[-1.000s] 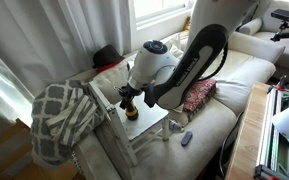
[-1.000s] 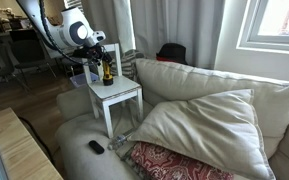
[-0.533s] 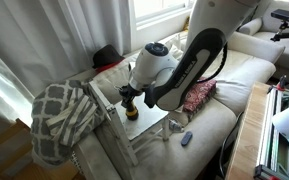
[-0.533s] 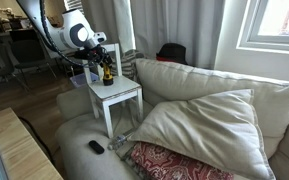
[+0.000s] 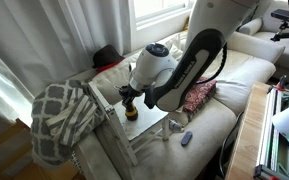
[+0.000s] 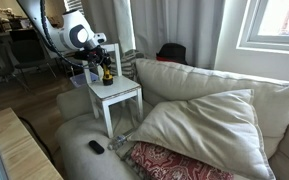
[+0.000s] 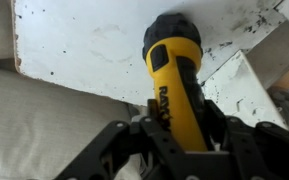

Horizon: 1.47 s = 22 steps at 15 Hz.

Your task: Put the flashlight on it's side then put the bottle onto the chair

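Note:
The flashlight [image 7: 174,70], yellow with a black head, stands upright on the chair's white seat [image 7: 84,40]. In the wrist view its yellow body runs down between my fingers, which press on both of its sides. My gripper [image 7: 179,112] is shut on the flashlight. In both exterior views the gripper [image 5: 130,97] [image 6: 104,62] hangs over the chair [image 5: 156,121] [image 6: 120,93], with the flashlight [image 5: 131,109] [image 6: 108,71] in it. The bottle lies on the sofa by the chair's legs; the arm and gripper hide part of the seat.
The chair stands on a cream sofa [image 6: 199,90] with a large cushion [image 6: 199,125] and a red patterned pillow [image 5: 198,95]. A small blue-grey oblong object [image 5: 186,138] lies on the sofa seat. A patterned blanket [image 5: 62,115] hangs beside the chair.
The jaws have closed in on the flashlight. The arm and the flashlight have stayed where they were.

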Tool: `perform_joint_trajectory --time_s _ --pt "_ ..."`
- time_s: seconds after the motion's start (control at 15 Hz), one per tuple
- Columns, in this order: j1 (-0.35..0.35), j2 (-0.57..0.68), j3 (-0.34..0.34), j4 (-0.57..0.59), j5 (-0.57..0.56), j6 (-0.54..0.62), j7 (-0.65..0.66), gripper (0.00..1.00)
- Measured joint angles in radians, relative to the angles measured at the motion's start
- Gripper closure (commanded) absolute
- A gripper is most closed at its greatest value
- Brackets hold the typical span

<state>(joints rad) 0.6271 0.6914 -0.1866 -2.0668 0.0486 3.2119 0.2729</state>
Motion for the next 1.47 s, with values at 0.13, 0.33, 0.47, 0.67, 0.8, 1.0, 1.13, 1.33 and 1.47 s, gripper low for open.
perform_joint_trajectory --time_s 0.13,0.33,0.47,0.67,0.8,1.0,1.13,1.33,1.47 --pt "-0.018 -0.004 0.018 -0.001 0.0 -0.005 -0.009 0.76" --pt "-0.031 -0.024 0.035 -0.003 0.0 -0.041 -0.02 0.76" --pt "-0.047 -0.045 0.064 -0.005 0.0 -0.08 -0.026 0.76" --pt "-0.105 -0.086 0.145 -0.005 0.0 -0.174 -0.041 0.76" --pt "-0.137 -0.113 0.181 -0.005 -0.001 -0.255 -0.042 0.76" --pt "-0.176 -0.137 0.203 -0.002 -0.001 -0.385 -0.038 0.76" --pt "-0.194 -0.135 0.21 0.002 -0.001 -0.425 -0.034 0.76" --pt "-0.237 -0.114 0.256 0.018 0.01 -0.428 -0.031 0.76" --pt "-0.255 -0.097 0.274 0.04 0.012 -0.423 -0.027 0.76"
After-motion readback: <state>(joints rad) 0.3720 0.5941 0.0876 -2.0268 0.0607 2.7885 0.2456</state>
